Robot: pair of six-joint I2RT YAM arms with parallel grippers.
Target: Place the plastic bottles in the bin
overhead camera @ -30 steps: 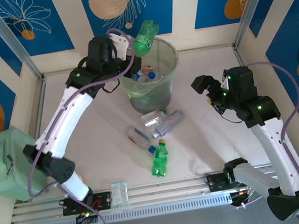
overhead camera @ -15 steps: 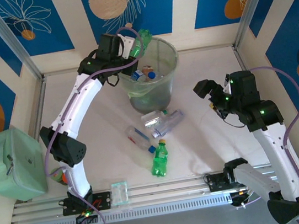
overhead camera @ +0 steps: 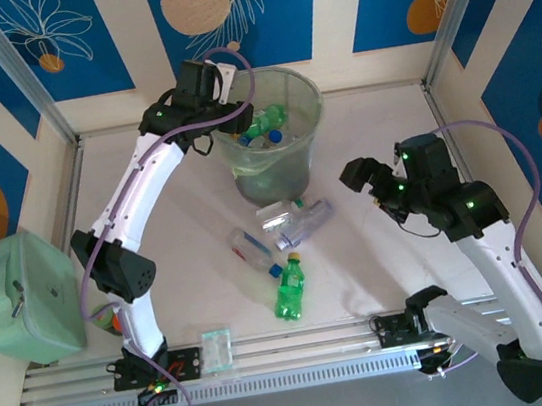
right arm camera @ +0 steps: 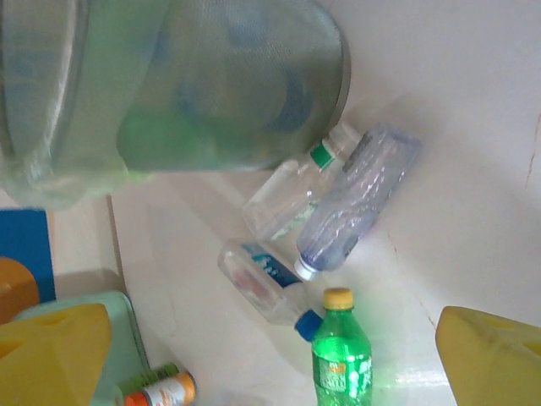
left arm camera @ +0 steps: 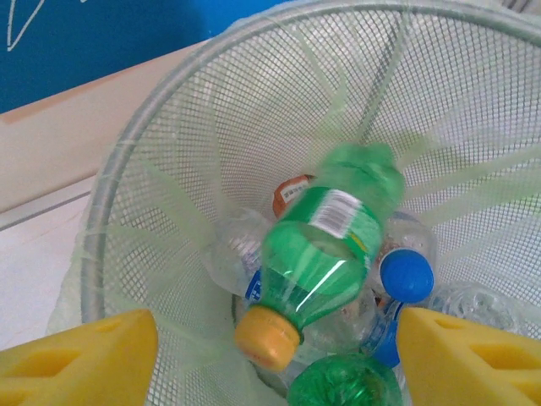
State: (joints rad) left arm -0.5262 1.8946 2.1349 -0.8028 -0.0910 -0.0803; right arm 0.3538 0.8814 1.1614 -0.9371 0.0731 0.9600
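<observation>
The bin (overhead camera: 307,125) stands at the back centre with several plastic bottles inside. My left gripper (overhead camera: 239,117) hangs open over its left rim. In the left wrist view a green bottle with a yellow cap (left arm camera: 325,245) lies loose in the bin (left arm camera: 211,127), free of my open gripper (left arm camera: 275,364), among clear bottles and a blue cap (left arm camera: 406,275). On the table in front lie a clear green-capped bottle (right arm camera: 287,199), a bluish bottle (right arm camera: 355,199), a blue-labelled bottle (right arm camera: 262,283) and a green bottle (right arm camera: 341,355). My right gripper (overhead camera: 363,178) hovers open to their right, holding nothing.
A mint-green boxy container (overhead camera: 27,298) sits at the left edge. An orange-capped bottle (right arm camera: 156,391) lies beside it, near the left arm's base. Aluminium rails run along the near edge, and patterned walls close in the table's back and sides.
My left gripper carried the green bottle over the bin's rim, opened and let it fall inside. The right arm shifted slightly left and lower, still open.
</observation>
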